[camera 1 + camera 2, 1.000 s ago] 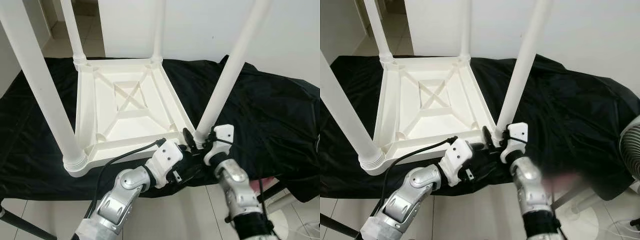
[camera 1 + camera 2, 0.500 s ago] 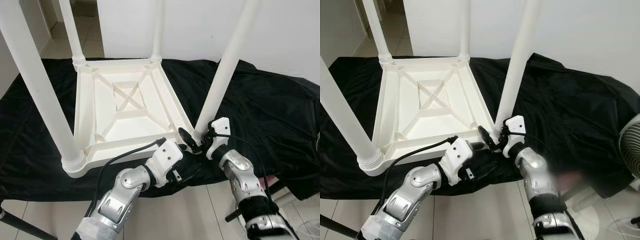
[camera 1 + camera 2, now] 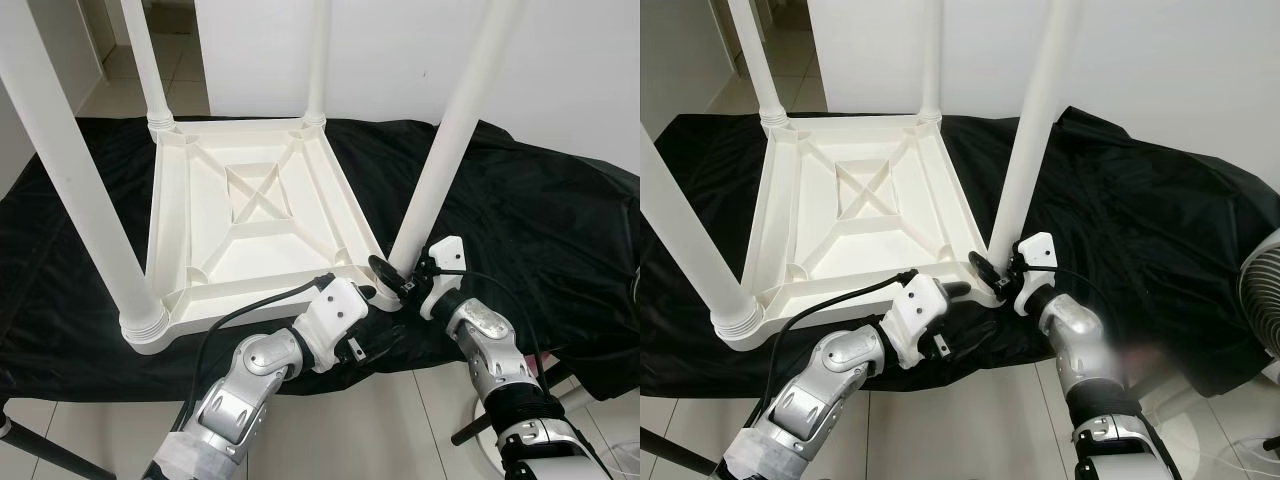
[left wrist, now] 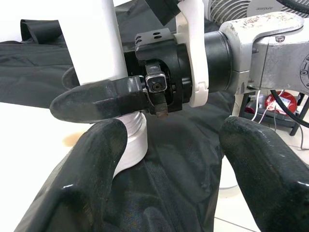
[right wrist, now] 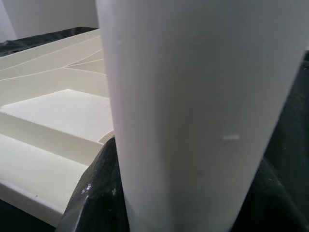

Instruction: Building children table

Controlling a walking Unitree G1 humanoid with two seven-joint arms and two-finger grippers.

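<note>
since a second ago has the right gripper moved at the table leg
Yes. The right gripper stays at the base of the near right leg, but its white wrist housing has turned a little.

We reach both silver arms forward and low, elbows bent, so our wrists nearly meet. Our right gripper (image 3: 392,278) points inward toward our left, its two black fingers (image 4: 99,99) closed around a white table leg (image 3: 445,160) near its base. Our left gripper (image 4: 169,169) sits just beneath it, fingers spread apart and holding nothing.
</note>
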